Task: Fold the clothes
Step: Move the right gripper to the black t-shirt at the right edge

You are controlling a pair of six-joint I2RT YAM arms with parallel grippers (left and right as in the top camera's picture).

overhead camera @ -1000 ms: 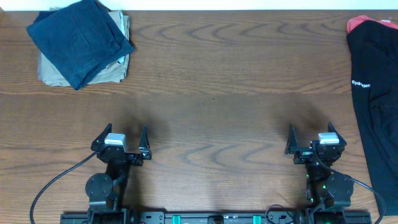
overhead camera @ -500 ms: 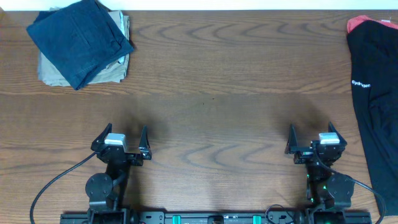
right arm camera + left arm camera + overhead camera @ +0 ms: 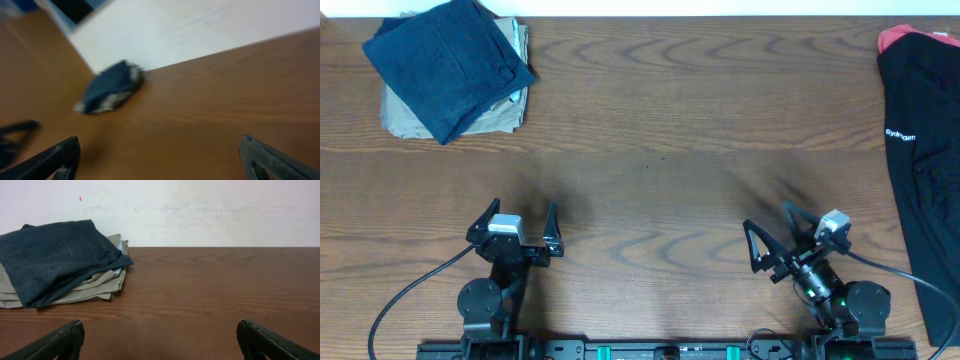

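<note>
The black T-shirt (image 3: 925, 150) with a small line of white lettering lies along the table's right edge in the overhead view, partly cut off by the frame. My right gripper (image 3: 768, 235) is open and empty, turned toward the left, well to the left of the shirt. Its wrist view is blurred and shows bare wood between the fingers (image 3: 160, 155). My left gripper (image 3: 523, 215) is open and empty near the front left, with bare wood between its fingers (image 3: 160, 340). The shirt is out of both wrist views.
A navy blue folded garment (image 3: 450, 65) lies on a beige folded pile at the back left; it also shows in the left wrist view (image 3: 55, 260) and, blurred, in the right wrist view (image 3: 107, 90). A red garment (image 3: 892, 37) peeks out behind the shirt. A white wall borders the table's far edge.
My right gripper has swung to the left, away from the shirt, and its wrist view is blurred by the motion. The left arm has not moved.
</note>
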